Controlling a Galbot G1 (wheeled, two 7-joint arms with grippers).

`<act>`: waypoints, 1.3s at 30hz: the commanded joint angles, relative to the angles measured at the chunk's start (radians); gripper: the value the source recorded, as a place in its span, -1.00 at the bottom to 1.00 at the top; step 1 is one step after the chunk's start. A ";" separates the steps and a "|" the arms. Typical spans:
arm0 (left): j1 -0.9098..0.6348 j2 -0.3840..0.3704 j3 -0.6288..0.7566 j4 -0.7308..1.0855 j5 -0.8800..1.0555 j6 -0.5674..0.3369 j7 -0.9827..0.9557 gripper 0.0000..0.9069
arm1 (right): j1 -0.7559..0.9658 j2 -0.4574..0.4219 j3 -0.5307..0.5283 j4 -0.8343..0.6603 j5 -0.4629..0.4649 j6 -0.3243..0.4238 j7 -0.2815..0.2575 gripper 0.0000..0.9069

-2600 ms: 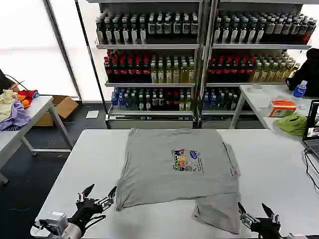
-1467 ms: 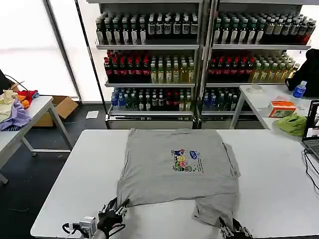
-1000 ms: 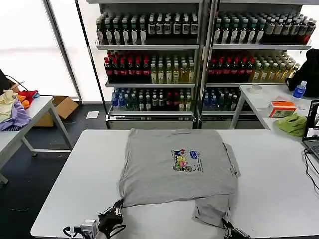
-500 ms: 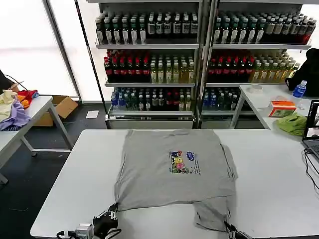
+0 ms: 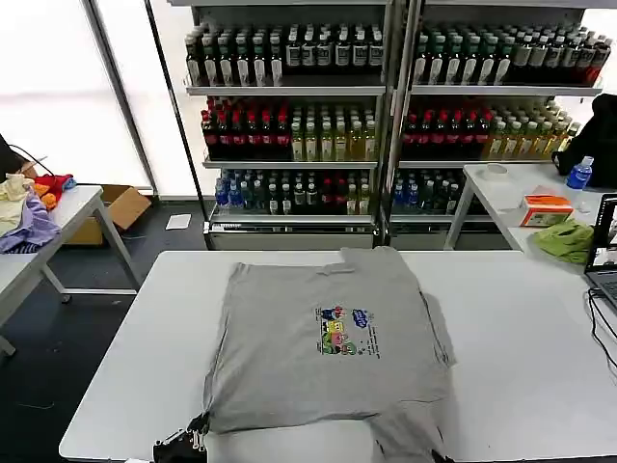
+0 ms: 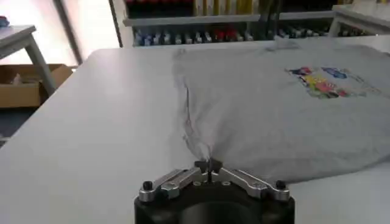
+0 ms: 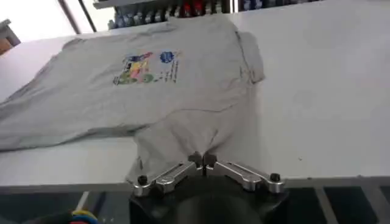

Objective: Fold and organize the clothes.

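Dragged nearer the worktop [image 5: 125, 347] edge since earlier, the shirt [image 5: 318, 338] lies pinched in both closed tools, left tool [image 6: 208, 165] and right tool [image 7: 202, 160]; thin bites beside each tip may slip.

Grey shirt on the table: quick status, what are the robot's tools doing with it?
Left tool and right tool shut on grey shirt, at near edge. Shirt flat on white table. Nothing in the way.

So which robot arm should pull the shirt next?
Neither alone. The left gripper pinches the grey shirt's near corner, and the right gripper pinches its near flap, so both are probably equally ready to pull together.
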 commanded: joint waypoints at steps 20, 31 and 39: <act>-0.649 0.223 0.135 0.337 -0.313 0.015 0.063 -1.00 | 0.716 -0.079 -0.070 -0.355 0.131 0.001 0.147 -1.00; -0.820 0.162 0.233 0.535 -0.259 -0.002 0.049 -0.98 | 0.963 -0.144 -0.203 -0.567 0.122 -0.059 0.188 -1.00; -0.845 0.115 0.248 0.622 -0.215 0.006 0.052 1.00 | 1.089 -0.120 -0.320 -0.692 0.097 -0.075 0.186 1.00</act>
